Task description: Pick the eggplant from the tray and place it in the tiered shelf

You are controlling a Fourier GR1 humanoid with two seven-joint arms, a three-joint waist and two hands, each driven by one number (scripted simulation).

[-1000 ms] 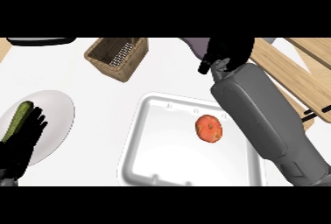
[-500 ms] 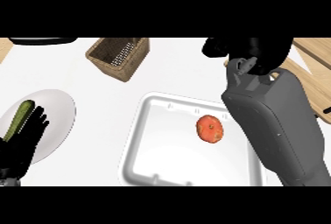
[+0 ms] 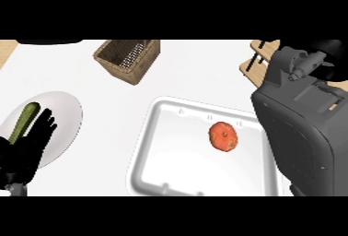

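Filling the right side of the head view, a bulky grey right forearm [image 3: 299, 133], smooth and matte, angled up toward the slatted wooden tiered shelf [image 3: 253, 62] at the top right corner. Beside it, touching the arm's edge in the view, a glossy white square tray [image 3: 159, 156] with rounded corners and a raised rim. At far left, a round pale plate [image 3: 65, 115]. Resting over its lower part, the black left hand [image 3: 31, 147], spread and relaxed, holding nothing. Near the top, a tilted woven brown basket [image 3: 129, 57], open-meshed. At the arm's tip, the black right hand [image 3: 325, 48], right at the shelf and by far the nearer one to it; impossible to tell whether closed around anything. On the tray, only a round orange-red fruit [image 3: 223, 136]. On the plate, a slim green vegetable [image 3: 24, 120], long axis up-and-down. No eggplant in sight anywhere, neither on tray nor shelf; possibly hidden in the right hand, its long axis unreadable.
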